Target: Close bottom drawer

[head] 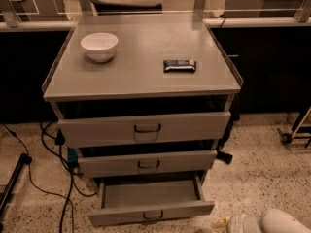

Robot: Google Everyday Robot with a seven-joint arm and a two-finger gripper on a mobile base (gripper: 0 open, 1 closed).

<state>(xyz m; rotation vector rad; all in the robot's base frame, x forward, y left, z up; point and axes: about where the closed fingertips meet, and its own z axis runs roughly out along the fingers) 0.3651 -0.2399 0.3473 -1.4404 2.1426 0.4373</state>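
The grey cabinet [141,81] has three drawers. The bottom drawer [121,214] has the narrowest front and a small dark centre handle [153,215]. It is pulled far out and its inside shows bare. The middle drawer [107,163] and the top drawer [97,128] stand slightly out. My gripper [221,224] is at the bottom right edge of the camera view, low near the floor, just right of the bottom drawer's front right corner. The white arm [272,222] trails behind it to the right.
A white bowl [99,46] and a dark wrapped bar [180,65] lie on the cabinet top. Black cables [48,149] run over the speckled floor at the left. A wheeled cart leg [291,132] stands at the right. A dark counter runs behind.
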